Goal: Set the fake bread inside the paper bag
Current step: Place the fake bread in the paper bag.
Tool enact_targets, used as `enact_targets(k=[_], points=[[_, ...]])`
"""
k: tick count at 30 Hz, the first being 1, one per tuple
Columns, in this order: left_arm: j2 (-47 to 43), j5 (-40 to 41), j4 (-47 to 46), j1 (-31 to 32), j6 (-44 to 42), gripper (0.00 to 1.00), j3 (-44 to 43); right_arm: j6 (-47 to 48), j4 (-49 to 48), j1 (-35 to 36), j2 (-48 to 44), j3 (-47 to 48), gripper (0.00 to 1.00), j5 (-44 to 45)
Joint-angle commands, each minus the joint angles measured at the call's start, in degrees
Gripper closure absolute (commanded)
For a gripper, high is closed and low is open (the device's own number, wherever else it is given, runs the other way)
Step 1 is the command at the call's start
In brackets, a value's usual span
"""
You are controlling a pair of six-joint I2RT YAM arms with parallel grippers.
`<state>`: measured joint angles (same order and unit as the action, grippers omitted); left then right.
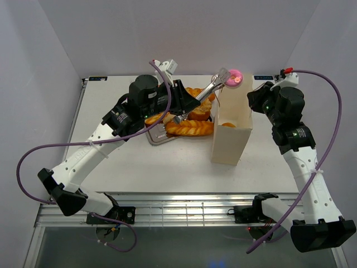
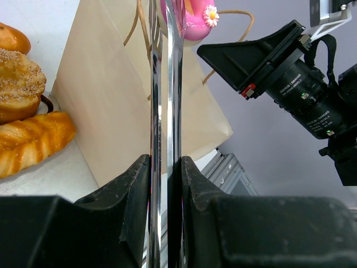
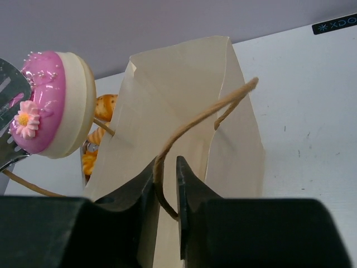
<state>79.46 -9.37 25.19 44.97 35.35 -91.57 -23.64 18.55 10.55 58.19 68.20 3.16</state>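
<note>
The left end effector (image 2: 165,163) is clamped on the handles of the metal tongs (image 2: 165,95), and the tongs' far tips pinch the pink-iced donut (image 1: 235,77), so this piece of fake bread sits out at the tongs' length from the fingers, raised above the back rim of the paper bag (image 1: 230,137). The bag stands upright on the desk (image 1: 139,162), mouth open, with an orange piece visible inside. The rest of the pastries (image 1: 189,127) lie on the silver tray (image 1: 156,137) just left of the bag. The right end effector (image 3: 164,167) is at the bag's far right side. Only the right wrist view shows that its fingers stand close together on either side of a string handle (image 3: 195,120); whether they pinch it cannot be told. Only the left wrist view shows the two tong blades pressed nearly together between the pads, with a braided loaf (image 2: 30,142) and a sugared ring (image 2: 19,84) beside the bag's wall.
</note>
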Motion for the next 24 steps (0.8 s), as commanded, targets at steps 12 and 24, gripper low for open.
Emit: enact_targets(k=[12,24], points=[[6.49,0.05,4.34,0.12,-1.07,0.78,-8.88,1.05,-7.21,0.18,-3.00,0.70,0.92,0.36],[8.08,0.75,4.52,0.12,-1.87,0.46,-11.35,2.37,-6.07,0.18,-3.00,0.97,0.92,0.36]])
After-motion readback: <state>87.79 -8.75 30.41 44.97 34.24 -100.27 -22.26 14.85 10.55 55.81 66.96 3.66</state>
